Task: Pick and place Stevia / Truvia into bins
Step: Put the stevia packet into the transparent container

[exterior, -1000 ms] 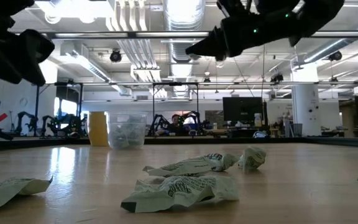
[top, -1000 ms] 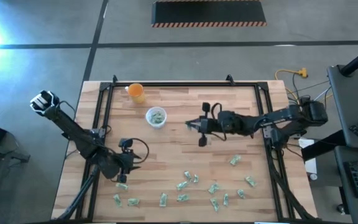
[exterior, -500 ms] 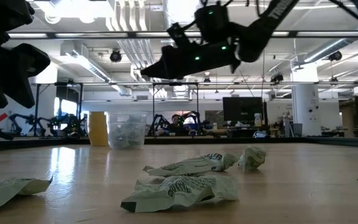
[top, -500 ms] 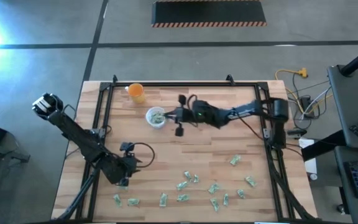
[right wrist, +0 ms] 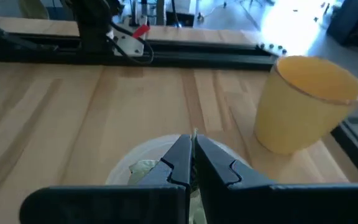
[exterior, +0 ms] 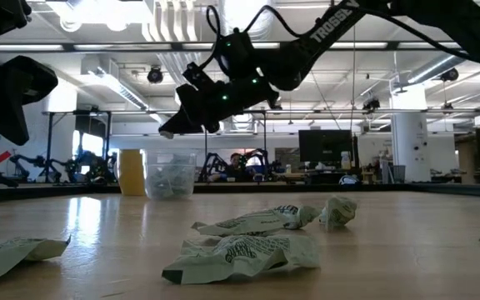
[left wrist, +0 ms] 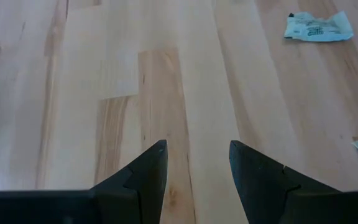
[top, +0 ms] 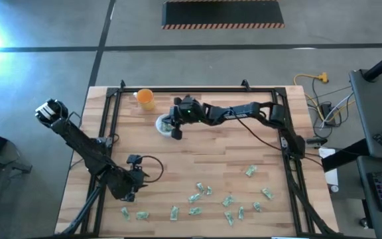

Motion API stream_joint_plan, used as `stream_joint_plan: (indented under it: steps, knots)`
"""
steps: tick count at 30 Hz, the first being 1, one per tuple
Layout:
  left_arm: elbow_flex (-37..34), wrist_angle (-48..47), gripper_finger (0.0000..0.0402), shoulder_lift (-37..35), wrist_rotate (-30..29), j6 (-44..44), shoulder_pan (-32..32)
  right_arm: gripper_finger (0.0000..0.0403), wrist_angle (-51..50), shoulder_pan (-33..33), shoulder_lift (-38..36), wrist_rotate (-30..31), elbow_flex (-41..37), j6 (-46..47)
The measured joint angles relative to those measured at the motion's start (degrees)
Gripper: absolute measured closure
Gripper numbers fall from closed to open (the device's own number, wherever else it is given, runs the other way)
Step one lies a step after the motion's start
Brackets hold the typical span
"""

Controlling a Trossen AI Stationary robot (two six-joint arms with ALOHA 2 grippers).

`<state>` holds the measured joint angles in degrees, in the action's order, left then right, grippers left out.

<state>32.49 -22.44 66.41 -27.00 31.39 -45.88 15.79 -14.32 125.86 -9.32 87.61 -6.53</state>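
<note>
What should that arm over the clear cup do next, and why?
Probably open its fingers. The right gripper hangs shut right above the clear cup, which already holds sachets, with a thin pale edge showing between its tips, likely a sachet to drop.

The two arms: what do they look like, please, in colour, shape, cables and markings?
Both arms are dark and slender, built of jointed segments. The right arm carries white lettering along one link, small green lights near its wrist, and a looped black cable. The left arm has a pale round part at its far end and a black cable loop near its wrist. The left gripper ends in black, pointed, wedge-shaped jaws.
</note>
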Motion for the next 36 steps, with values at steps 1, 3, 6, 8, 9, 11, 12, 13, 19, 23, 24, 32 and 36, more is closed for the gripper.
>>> stream_joint_plan:
  steps: [1, 3, 6, 8, 9, 11, 12, 13, 19, 23, 24, 32, 36]
  knots:
    - [0.00, 0.01, 0.0244, 0.00, 0.00, 0.02, -0.04, 0.0394, -0.96, -0.17, 0.00, 0.00, 0.23, 0.33]
    - [0.00, 0.28, 0.0244, -0.01, 0.22, 0.02, -0.06, 0.0392, -1.52, -0.53, -0.04, 0.02, 0.35, 0.58]
    - [0.00, 0.42, 0.0244, -0.02, 0.31, 0.00, -0.05, 0.0377, -3.25, -1.03, -0.44, 0.02, 0.35, 0.60]
    - [0.00, 0.49, 0.0244, -0.02, 0.35, 0.00, -0.05, 0.0358, -3.58, -1.29, -0.50, 0.02, 0.35, 0.60]
    - [0.00, 0.47, 0.0244, -0.02, 0.35, 0.00, -0.05, 0.0347, -3.59, -1.38, -0.50, 0.02, 0.35, 0.62]
    - [0.00, 0.47, 0.0244, -0.02, 0.35, 0.00, -0.05, 0.0323, -3.60, -1.41, -0.50, 0.04, 0.35, 0.61]
    - [0.00, 0.47, 0.0244, -0.02, 0.36, 0.00, -0.05, 0.0312, -3.60, -1.38, -0.51, 0.04, 0.35, 0.60]
    - [0.00, 0.46, 0.0244, -0.02, 0.48, 0.00, -0.05, 0.0302, -3.60, -1.38, -0.54, 0.04, 0.35, 0.55]
    - [0.00, -0.25, 0.0244, -0.02, 3.76, 3.21, -0.05, 0.0263, -7.55, -0.54, -3.32, -1.51, 0.31, -3.46]
    - [-0.04, -0.83, 0.0244, -0.02, 7.41, 7.90, 0.01, 0.0257, -15.61, 1.32, -6.89, -1.95, 0.30, -8.11]
    - [-0.04, -0.89, 0.0244, -0.02, 8.44, 8.84, 0.01, 0.0257, -17.86, 1.87, -7.80, -2.01, 0.29, -9.16]
    - [-0.04, -0.91, 0.0244, -0.02, 11.07, 10.39, 0.01, 0.0269, -36.23, 6.50, -15.10, -8.75, 0.03, -16.15]
    - [0.26, -0.88, 0.0244, -0.02, 11.99, 10.45, -0.01, 0.0275, -41.92, 9.45, -17.87, -9.00, -1.30, -16.63]
